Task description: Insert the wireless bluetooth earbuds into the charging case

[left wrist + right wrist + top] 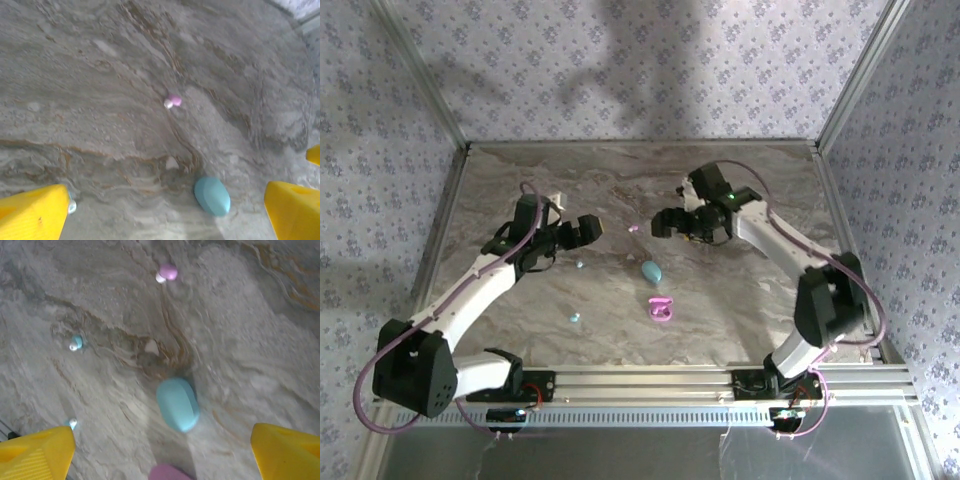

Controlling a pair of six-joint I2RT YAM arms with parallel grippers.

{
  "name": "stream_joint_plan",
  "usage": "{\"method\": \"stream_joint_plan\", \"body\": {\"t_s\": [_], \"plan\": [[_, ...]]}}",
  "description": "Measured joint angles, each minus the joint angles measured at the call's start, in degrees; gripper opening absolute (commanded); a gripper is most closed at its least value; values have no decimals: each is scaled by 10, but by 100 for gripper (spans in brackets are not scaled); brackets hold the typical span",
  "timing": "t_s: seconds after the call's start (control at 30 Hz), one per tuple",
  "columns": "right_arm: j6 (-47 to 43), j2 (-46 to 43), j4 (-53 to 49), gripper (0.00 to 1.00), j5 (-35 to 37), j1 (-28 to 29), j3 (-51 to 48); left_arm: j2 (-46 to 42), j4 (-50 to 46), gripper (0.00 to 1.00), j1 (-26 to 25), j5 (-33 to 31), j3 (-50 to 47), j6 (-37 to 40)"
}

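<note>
A closed light-blue oval charging case (651, 270) lies mid-table, and a pink case (661, 310) lies open just nearer to the arms. A tiny pink earbud (633, 228) rests between my two grippers. One blue earbud (579, 264) sits below my left gripper (592, 229), and another (575, 317) lies nearer the front. My left gripper (167, 200) is open and empty above the table, with the blue case (212, 195) near its right finger and the pink earbud (173, 100) ahead. My right gripper (162, 440) hangs open over the blue case (177, 404), holding nothing.
The marble tabletop (750, 290) is fenced by aluminium rails (640, 382) in front and patterned walls on three sides. In the right wrist view the pink case's edge (170, 472) shows at the bottom, with blue earbuds (75, 343) (72, 423) to the left.
</note>
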Motion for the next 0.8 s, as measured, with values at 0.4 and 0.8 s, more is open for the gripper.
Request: {"method": "stream_joint_plan", "body": {"t_s": [0.4,0.8], "plan": [[6,330,-47,89,7,30,342,1,159,100,13,-46,-146,10],[6,480,-106,88,-26,24,503,-17,181,100,6,-64,-146,26]]}}
